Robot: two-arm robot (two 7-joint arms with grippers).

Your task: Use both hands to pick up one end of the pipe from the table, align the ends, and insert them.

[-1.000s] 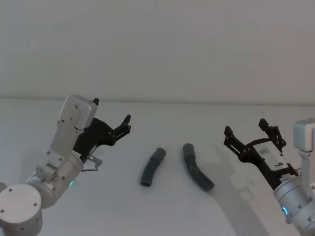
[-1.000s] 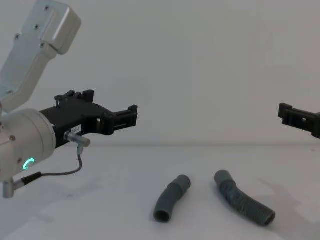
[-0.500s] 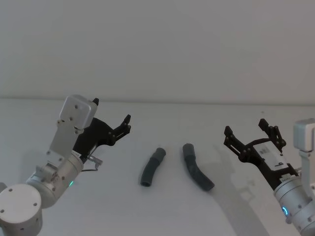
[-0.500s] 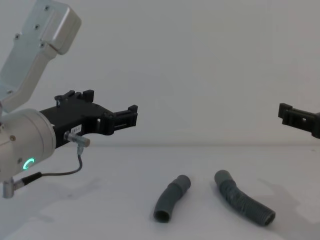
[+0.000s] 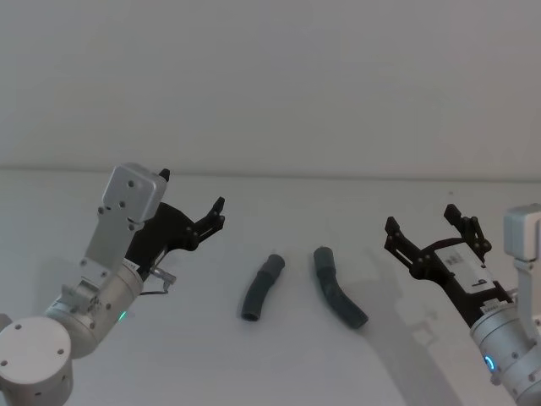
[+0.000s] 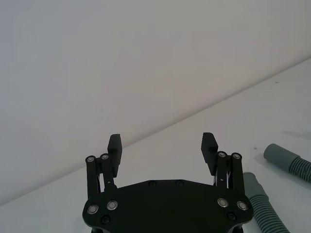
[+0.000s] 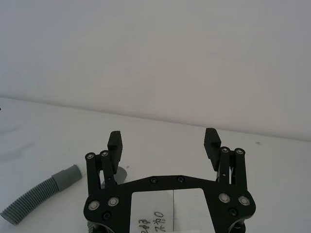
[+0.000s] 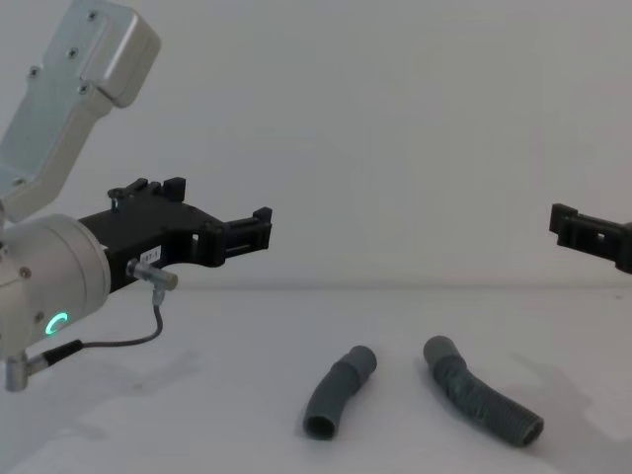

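**Two hose pieces before pick-up.** Two dark grey hose pieces are shown lying on the white table [image 5: 254, 364], between the two grippers and well apart from both. The shorter ribbed hose piece [image 5: 260, 288] is placed toward the robot's left and the longer ribbed hose piece [image 5: 338, 298] toward its right. The pieces are near each other but not touching, and they come closest at their far cuff ends [image 5: 273, 264].

The left gripper [image 5: 193, 189] is held above the table to the left of the pieces, its jaws spread wide with nothing between them. The right gripper [image 5: 421, 218] is held likewise on the right, spread and empty. No piece has yet been taken up, so the approach is judged to be the step in hand.

Both pieces are judged to be light, hollow plastic. Each piece is expected to flex, though its ridges should give the fingers purchase. The smooth piece is expected to be stiffer and more slippery, and either piece may roll on its round section. Hold is best taken across the body just behind each cuff, so that the end is left free for insertion and bending is kept small.
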